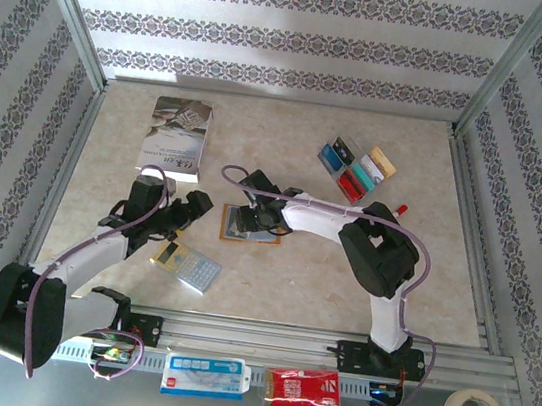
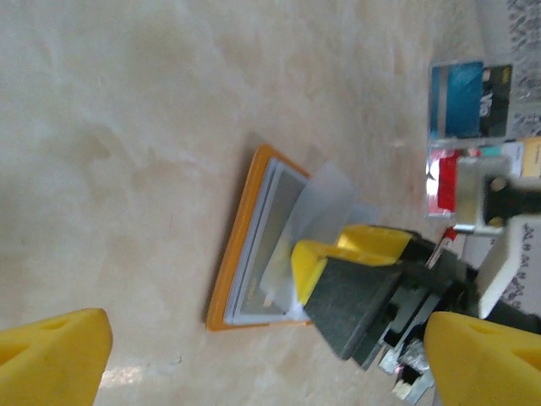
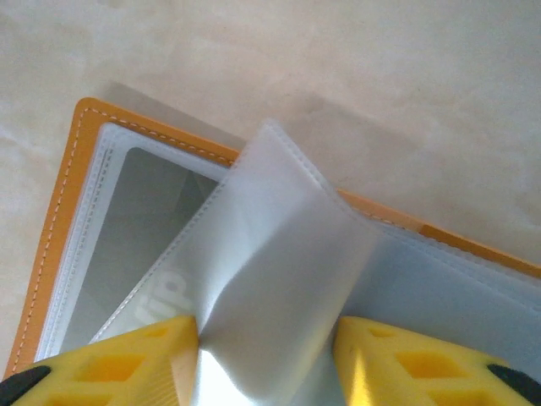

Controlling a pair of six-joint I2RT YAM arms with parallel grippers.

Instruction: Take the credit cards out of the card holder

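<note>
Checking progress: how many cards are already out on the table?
6 I can tell apart, clustered at the table's far right: blue card, black card, teal card, white card, gold card, red card. Overlaps may hide others; more may remain in the holder.

The card holder point(image 1: 237, 231) lies in the middle of the surface point(image 1: 321, 276); credit cards point(image 1: 356, 170) sit far right of it, a book point(image 1: 180, 135) far left, a calculator point(image 1: 189, 266) near left.
</note>
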